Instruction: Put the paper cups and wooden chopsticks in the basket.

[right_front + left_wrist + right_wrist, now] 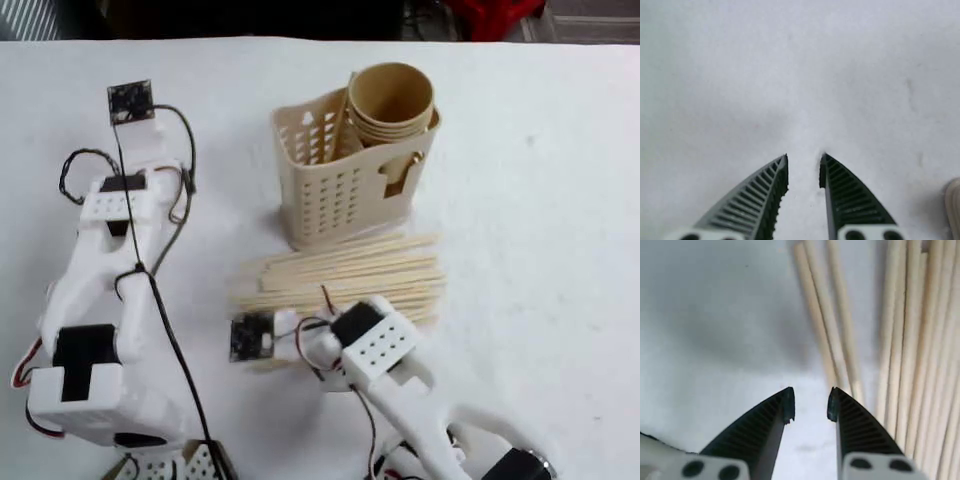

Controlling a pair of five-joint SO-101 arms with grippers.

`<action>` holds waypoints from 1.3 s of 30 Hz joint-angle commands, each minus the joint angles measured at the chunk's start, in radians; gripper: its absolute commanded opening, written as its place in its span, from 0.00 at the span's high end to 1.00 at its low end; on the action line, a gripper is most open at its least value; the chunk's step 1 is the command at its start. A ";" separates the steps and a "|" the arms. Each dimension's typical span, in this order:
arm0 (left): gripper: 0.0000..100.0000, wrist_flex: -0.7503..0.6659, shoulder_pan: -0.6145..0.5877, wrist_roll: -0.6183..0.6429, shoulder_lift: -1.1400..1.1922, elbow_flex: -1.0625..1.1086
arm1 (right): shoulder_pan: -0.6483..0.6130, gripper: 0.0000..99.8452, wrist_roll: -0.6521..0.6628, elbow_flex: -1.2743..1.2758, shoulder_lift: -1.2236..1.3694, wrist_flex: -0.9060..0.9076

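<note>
The paper cups point(392, 98) are stacked inside the basket point(335, 195), and the wooden chopsticks point(350, 275) are found flat on the table point(540, 200) beside it. The right gripper point(810, 405) is held low at their edge for a pick, its fingers narrowly parted and empty. The left gripper point(803, 170), likewise parted, is pointed at bare table.

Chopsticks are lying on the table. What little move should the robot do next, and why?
Probably shift the right pincer sideways until the nearest chopsticks lie between its tips. It is open and empty, just beside the sticks, and the paper cups are already in the basket.
</note>
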 commanded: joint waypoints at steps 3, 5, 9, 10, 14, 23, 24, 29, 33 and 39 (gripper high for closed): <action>0.87 -0.025 -0.008 -0.009 -0.007 -0.015 | -0.001 0.88 0.018 -0.003 0.076 -0.074; 0.87 -0.025 -0.010 -0.009 -0.007 -0.015 | 0.021 0.88 0.017 -0.034 0.157 -0.099; 0.87 -0.025 -0.010 -0.009 -0.007 -0.015 | 0.082 0.88 0.015 -0.124 0.285 -0.125; 0.87 -0.025 -0.010 -0.009 -0.007 -0.015 | 0.097 0.88 0.014 -0.143 0.300 -0.125; 0.87 -0.025 -0.008 -0.009 -0.007 -0.015 | 0.139 0.88 -0.061 -0.169 0.309 -0.179; 0.87 -0.025 -0.012 -0.009 -0.007 -0.015 | 0.145 0.97 -0.089 -0.146 0.312 -0.231; 0.87 -0.025 -0.012 -0.009 -0.007 -0.015 | 0.145 0.99 -0.089 -0.144 0.317 -0.231; 0.87 -0.025 -0.013 -0.009 -0.008 -0.015 | 0.148 0.98 -0.091 -0.143 0.309 -0.229; 0.87 -0.025 -0.013 -0.009 -0.008 -0.015 | 0.156 0.98 -0.095 -0.149 0.306 -0.217; 0.87 -0.032 -0.013 -0.009 -0.007 -0.015 | 0.147 0.98 -0.089 -0.141 0.148 -0.093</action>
